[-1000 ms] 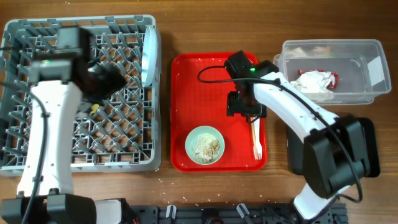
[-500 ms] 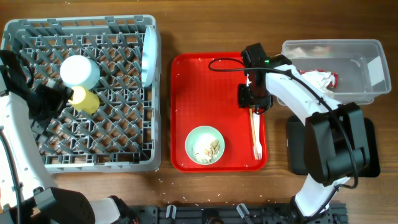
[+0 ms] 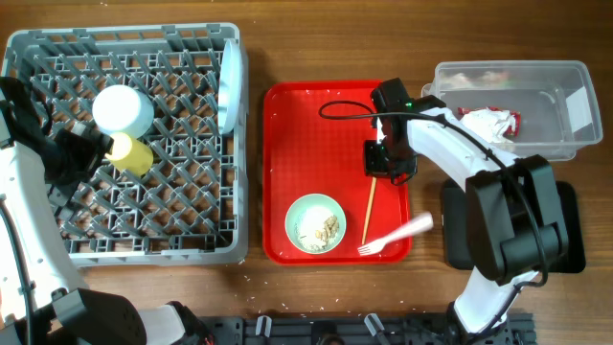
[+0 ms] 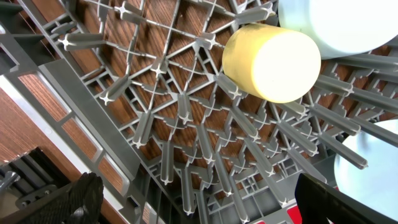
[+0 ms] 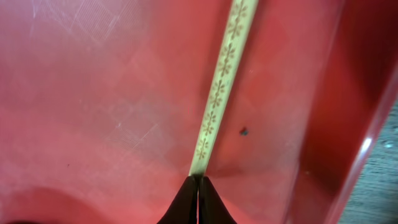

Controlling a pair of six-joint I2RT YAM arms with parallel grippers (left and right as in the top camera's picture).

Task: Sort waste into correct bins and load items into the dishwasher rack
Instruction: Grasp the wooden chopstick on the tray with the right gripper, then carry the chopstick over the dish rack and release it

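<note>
My right gripper [image 3: 375, 172] [image 5: 198, 198] is shut on the middle of the thin wooden chopsticks [image 3: 368, 213] [image 5: 217, 93], seen as one patterned strip lying on the red tray [image 3: 316, 125]. A white fork [image 3: 395, 236] lies slanted at the tray's front right corner. Beside it sits a pale blue bowl [image 3: 314, 223] holding beige crumbs. In the grey dishwasher rack [image 3: 182, 211] [image 4: 186, 124] lie a yellow cup [image 3: 129, 153] [image 4: 273, 59] and an upturned blue bowl [image 3: 123, 110]; a plate [image 3: 228, 86] stands on edge. My left gripper [image 3: 77, 158] [image 4: 208, 205] hangs open, empty, left of the cup.
A clear tub [image 3: 536, 144] at the back right holds a white napkin [image 3: 484, 123] and a red wrapper [image 3: 513, 119]. A black tray [image 3: 567, 240] lies at the front right, partly under my right arm. Crumbs dot the wood in front of the rack.
My right gripper has shut on the chopsticks' middle. The fork has swung from lying straight to slanted at the tray corner. My left arm withdrew to the left, leaving cup and bowl in the rack.
</note>
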